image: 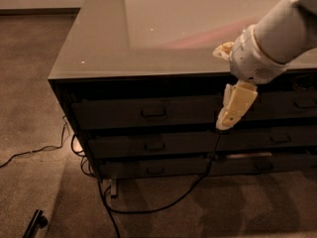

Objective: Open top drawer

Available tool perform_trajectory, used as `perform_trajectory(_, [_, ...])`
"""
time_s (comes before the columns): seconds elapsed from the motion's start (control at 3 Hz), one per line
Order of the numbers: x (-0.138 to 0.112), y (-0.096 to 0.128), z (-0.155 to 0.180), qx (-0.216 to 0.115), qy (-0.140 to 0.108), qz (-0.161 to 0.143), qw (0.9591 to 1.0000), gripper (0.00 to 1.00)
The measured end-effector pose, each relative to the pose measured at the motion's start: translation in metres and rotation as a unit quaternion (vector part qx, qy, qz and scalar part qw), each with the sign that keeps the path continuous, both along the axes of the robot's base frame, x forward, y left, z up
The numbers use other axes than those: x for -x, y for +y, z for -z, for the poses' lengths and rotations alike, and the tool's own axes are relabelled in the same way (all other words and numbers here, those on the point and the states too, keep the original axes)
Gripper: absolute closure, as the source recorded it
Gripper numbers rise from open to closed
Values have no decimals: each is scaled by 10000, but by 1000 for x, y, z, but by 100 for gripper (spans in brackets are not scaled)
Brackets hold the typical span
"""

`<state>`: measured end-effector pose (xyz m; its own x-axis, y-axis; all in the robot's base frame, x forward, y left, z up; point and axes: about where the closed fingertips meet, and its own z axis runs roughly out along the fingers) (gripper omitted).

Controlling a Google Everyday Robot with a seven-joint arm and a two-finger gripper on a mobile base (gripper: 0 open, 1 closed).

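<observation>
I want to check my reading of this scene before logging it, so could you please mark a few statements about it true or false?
1. The top drawer is closed. True.
2. The gripper is holding the top drawer's handle. False: it hangs to the right of the handle, apart from it.
3. A dark cable lies on the carpet in front of the cabinet. True.
4. The gripper points upward, above the cabinet top. False: it points downward, in front of the drawer fronts.
</observation>
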<state>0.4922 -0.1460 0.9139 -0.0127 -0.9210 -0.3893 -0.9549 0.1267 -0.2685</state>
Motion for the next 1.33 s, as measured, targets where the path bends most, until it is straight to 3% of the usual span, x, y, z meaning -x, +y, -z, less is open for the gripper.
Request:
perform_trajectory(0.33, [-16, 14, 29, 327, -52, -19, 9995, 0])
perform_trajectory(0.67, [-17, 12, 31, 385, -70, -7, 9992, 0])
perform_trajectory(1.33, [-20, 13, 42, 162, -82, -261, 9995, 0])
